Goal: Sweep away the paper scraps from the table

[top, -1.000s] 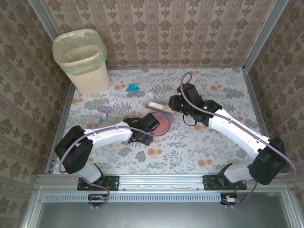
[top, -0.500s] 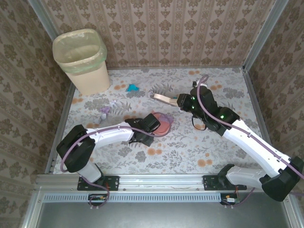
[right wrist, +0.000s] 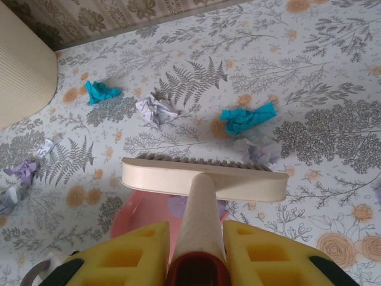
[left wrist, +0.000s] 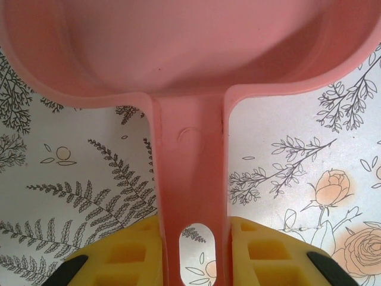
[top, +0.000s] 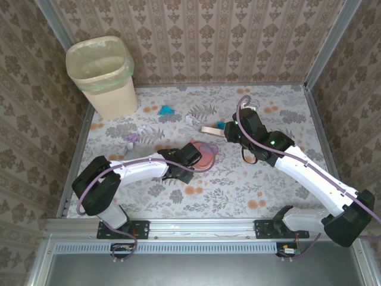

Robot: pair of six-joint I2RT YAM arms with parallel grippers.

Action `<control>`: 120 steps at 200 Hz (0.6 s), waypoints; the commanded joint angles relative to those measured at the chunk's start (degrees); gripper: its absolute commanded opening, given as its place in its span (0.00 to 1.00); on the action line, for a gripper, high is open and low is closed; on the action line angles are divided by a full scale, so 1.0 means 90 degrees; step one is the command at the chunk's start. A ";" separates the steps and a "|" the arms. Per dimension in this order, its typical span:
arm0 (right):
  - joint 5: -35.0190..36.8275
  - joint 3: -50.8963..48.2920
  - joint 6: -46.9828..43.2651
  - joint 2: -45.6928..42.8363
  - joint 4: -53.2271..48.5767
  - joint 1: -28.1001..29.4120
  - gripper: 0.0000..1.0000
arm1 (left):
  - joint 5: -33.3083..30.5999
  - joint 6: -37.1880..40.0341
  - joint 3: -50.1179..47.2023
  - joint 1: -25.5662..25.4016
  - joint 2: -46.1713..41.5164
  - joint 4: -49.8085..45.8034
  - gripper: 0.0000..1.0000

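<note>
small crumpled paper scraps (right wrist: 153, 109), teal, white and pale lilac, loose on the far left half of the table (top: 238, 185). in the right wrist view, a teal one and a white one beyond the bristles of the brush (right wrist: 202, 179), another teal and a lilac one near its right end, more lilac bits off left toward the bin (top: 101, 71), one lilac bit at the mouth of the dustpan (top: 202, 156).

flat matte white cloth, printed with grey ferns and orange flowers. edged by aluminium rails (top: 196, 226), closed in on three sides by brown damask-patterned walls (top: 208, 36).

cream brush head long and straight, dark bristles, round tapered handle clamped tight between the yellow pads of the right gripper (right wrist: 196, 250). held up clear of the cloth.

glossy pink plastic pan, rounded, just to the near side of the brush. flat handle with an oval hang-hole, pinched on both sides by the closed left gripper (left wrist: 191, 238).

cream ribbed bin with pale green liner (top: 113, 80), upright in the far left corner, well apart from the brush.
</note>
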 commanded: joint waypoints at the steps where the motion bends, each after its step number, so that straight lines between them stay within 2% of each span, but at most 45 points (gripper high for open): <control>1: -0.0082 0.0338 -0.0077 0.0204 0.0040 0.0023 0.00 | -0.0164 0.0104 0.0042 -0.0046 0.0027 -0.0073 0.00; 63: -0.0345 0.0760 -0.0078 0.0997 -0.0234 0.0065 0.00 | -0.0269 0.0112 0.0014 -0.0089 0.0123 -0.0009 0.00; 97: -0.0857 0.1306 -0.0236 0.1467 -0.0939 0.0228 0.00 | -0.0402 0.0097 -0.0033 -0.0117 0.0092 0.0030 0.00; 120: -0.1250 0.1457 -0.0258 0.1522 -0.0986 0.0372 0.00 | -0.0488 0.0074 -0.0070 -0.0124 0.0040 0.0082 0.00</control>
